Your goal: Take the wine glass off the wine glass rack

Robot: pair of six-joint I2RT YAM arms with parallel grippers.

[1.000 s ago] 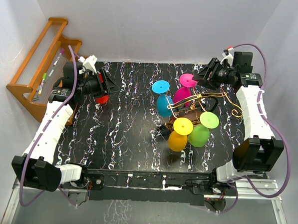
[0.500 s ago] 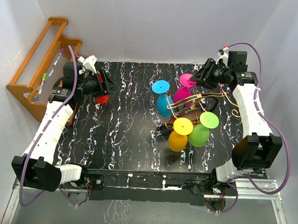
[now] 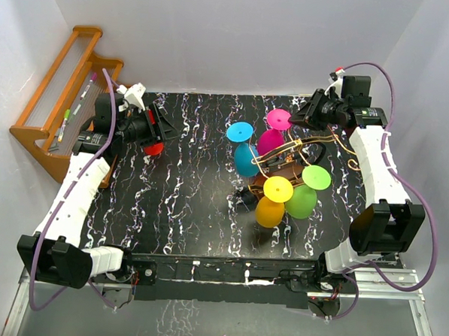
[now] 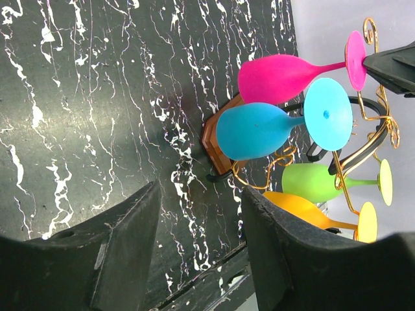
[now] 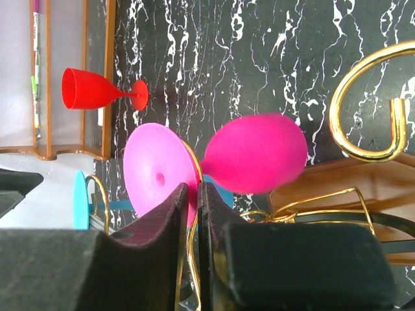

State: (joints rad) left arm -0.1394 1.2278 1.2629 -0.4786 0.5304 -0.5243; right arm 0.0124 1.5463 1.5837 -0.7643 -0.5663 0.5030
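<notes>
The wine glass rack (image 3: 302, 146), gold wire on a brown wooden base (image 4: 217, 139), stands right of centre on the table. Pink (image 3: 271, 141), blue (image 3: 246, 160), orange (image 3: 269, 212) and green (image 3: 302, 203) wine glasses hang from it. My right gripper (image 3: 299, 118) is behind the rack, shut on the rim of the pink wine glass's foot (image 5: 155, 168). A gold wire runs beside the fingertips, and the pink bowl (image 5: 256, 152) lies just beyond. My left gripper (image 3: 162, 127) hovers open at the left, holding nothing.
A red wine glass (image 3: 154, 148) stands upright on the black marbled table (image 3: 193, 196), just under the left gripper. An orange-brown stepped shelf (image 3: 55, 91) with pens stands at the far left. A large gold scroll (image 5: 363, 110) curls close to the right fingers.
My right gripper moved in towards the rack and its jaws closed on the pink glass's foot. The pink glass shifted slightly left. The left arm has not moved.
</notes>
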